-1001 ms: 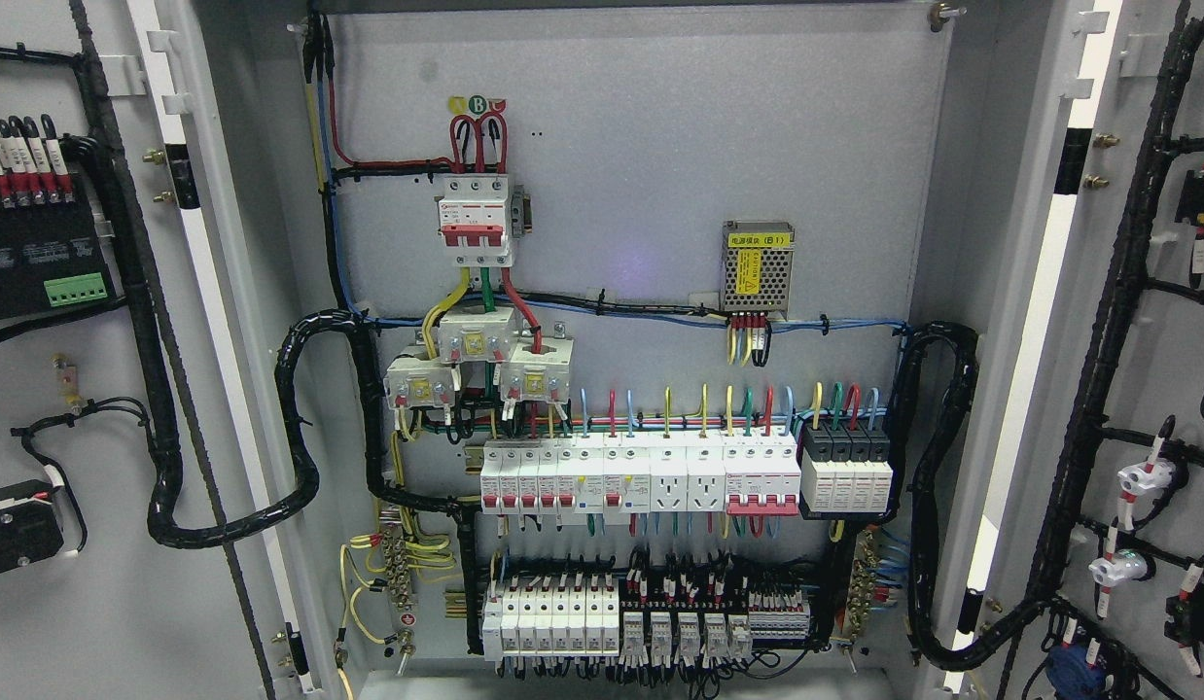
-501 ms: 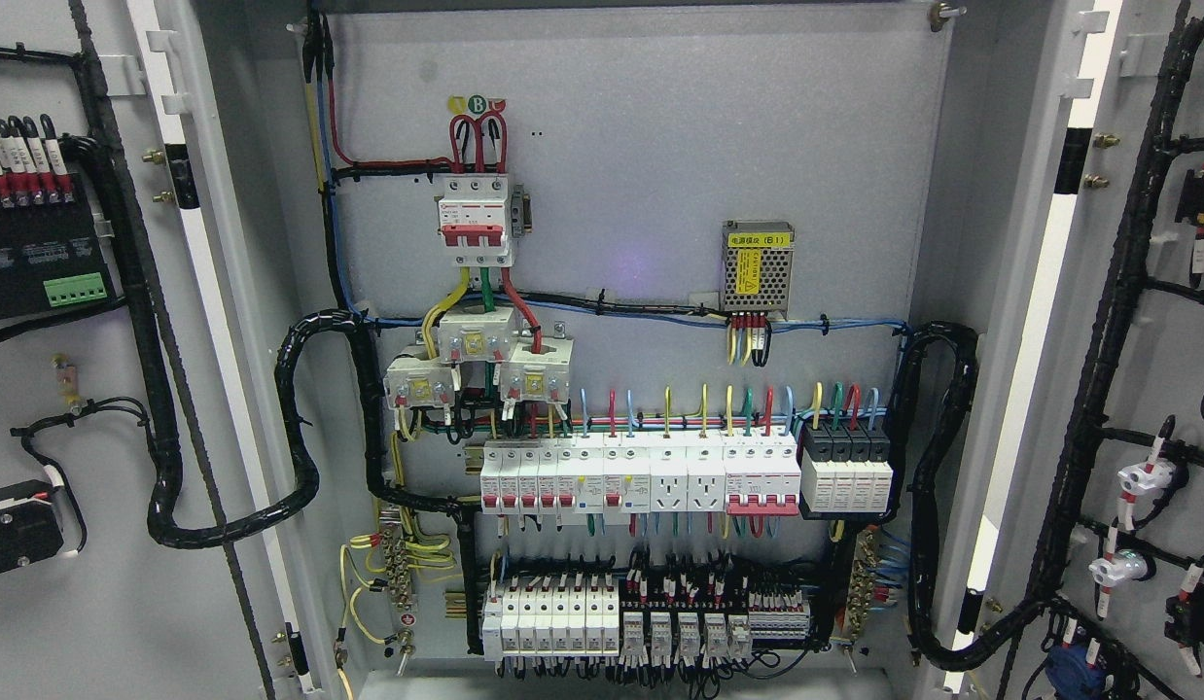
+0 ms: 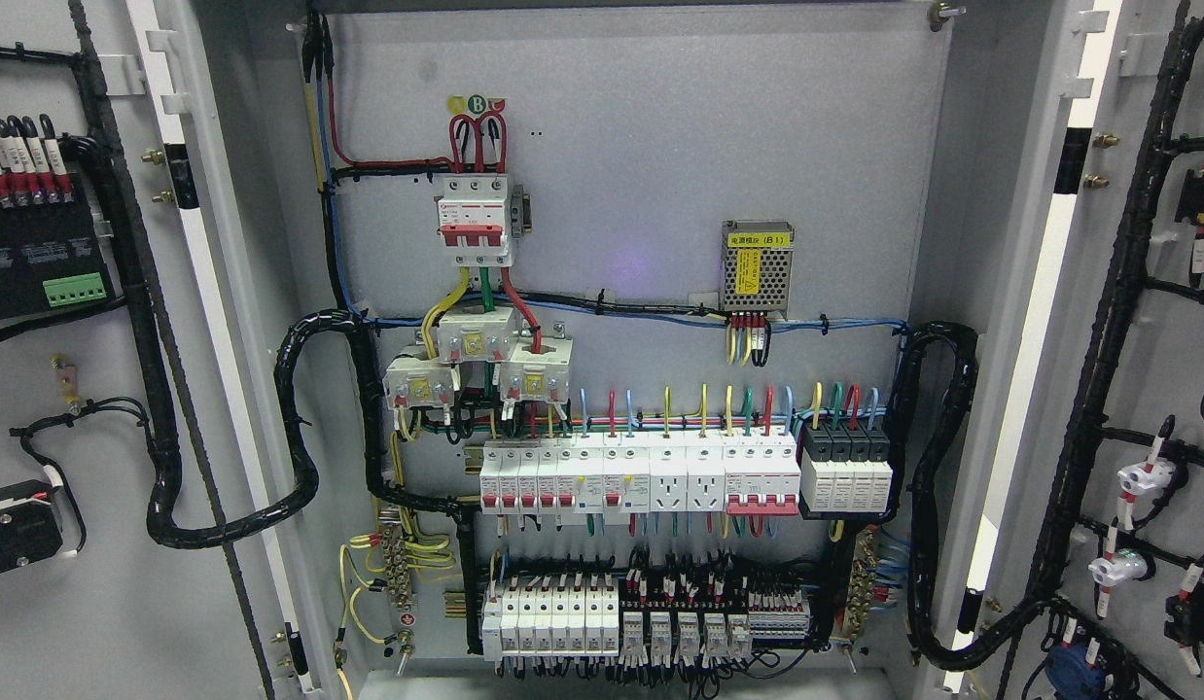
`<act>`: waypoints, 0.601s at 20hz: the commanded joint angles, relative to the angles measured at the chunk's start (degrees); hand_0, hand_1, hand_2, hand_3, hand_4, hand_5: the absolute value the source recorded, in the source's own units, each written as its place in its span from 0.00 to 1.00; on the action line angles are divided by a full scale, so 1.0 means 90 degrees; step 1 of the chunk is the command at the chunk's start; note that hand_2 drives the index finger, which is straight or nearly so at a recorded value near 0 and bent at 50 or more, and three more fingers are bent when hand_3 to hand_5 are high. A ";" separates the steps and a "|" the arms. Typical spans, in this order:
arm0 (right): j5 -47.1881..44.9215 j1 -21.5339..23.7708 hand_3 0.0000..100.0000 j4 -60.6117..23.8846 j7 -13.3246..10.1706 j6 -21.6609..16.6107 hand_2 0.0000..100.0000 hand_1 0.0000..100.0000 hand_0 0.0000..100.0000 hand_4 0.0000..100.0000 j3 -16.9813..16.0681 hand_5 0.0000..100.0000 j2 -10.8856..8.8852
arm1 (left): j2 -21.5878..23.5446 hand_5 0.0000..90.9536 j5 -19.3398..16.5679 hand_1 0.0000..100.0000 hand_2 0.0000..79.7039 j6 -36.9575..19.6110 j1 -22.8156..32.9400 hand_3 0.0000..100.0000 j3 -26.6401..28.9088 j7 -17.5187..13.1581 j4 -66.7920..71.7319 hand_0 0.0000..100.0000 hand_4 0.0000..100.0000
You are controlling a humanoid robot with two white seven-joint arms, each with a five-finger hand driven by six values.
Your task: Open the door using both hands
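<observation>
Plainly, both doors of the cabinet stand wide open, and neither robot hand shows anywhere in the view, so how their fingers stand cannot be told. Nearest the camera, the left door (image 3: 96, 408) fills the left edge of the frame, its inner face turned toward the view, with a black box (image 3: 38, 258) bearing a green connector at the upper left and a thick black cable bundle (image 3: 159, 389) running down it. The right door (image 3: 1161, 340) fills the right edge, its inner face carrying black cables and small white fittings (image 3: 1142, 481) toward the lower right. Farther back, between the two doors, lies the grey back panel (image 3: 641, 146). A red-and-white breaker (image 3: 476, 219) sits at its upper left of centre, a small metal mesh box (image 3: 758, 267) with a yellow label to the right of centre. Below them runs a row of white breakers (image 3: 641, 476) fed by coloured wires, and lower still a second row (image 3: 553, 617) near the bottom edge.
</observation>
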 commanded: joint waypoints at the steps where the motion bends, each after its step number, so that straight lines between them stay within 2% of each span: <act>1: 0.0435 -0.0260 0.00 0.1186 -0.0601 0.0123 0.00 0.00 0.00 0.00 0.0021 0.00 0.0279 | -0.0415 0.00 -0.0004 0.00 0.00 0.0487 -0.0282 0.00 0.0334 0.0037 0.0917 0.00 0.04; 5: 0.2045 -0.0298 0.00 0.1167 -0.1343 0.0299 0.00 0.00 0.00 0.00 -0.0028 0.00 0.0288 | -0.0425 0.00 0.0006 0.00 0.00 0.1063 -0.0477 0.00 0.0675 0.0037 0.1005 0.00 0.04; 8: 0.2253 -0.0386 0.00 0.1177 -0.1920 0.0368 0.00 0.00 0.00 0.00 -0.0018 0.00 0.0327 | -0.0503 0.00 0.0006 0.00 0.00 0.1211 -0.0516 0.00 0.0735 0.0046 0.1015 0.00 0.04; 10: 0.2263 -0.0474 0.00 0.1196 -0.2155 0.0562 0.00 0.00 0.00 0.00 -0.0028 0.00 0.0386 | -0.0523 0.00 0.0006 0.00 0.00 0.1366 -0.0526 0.00 0.0745 0.0046 0.1015 0.00 0.04; 12: 0.2253 -0.0523 0.00 0.1206 -0.2244 0.0816 0.00 0.00 0.00 0.00 -0.0047 0.00 0.0386 | -0.0523 0.00 0.0006 0.00 0.00 0.1504 -0.0526 0.00 0.0842 0.0046 0.1015 0.00 0.04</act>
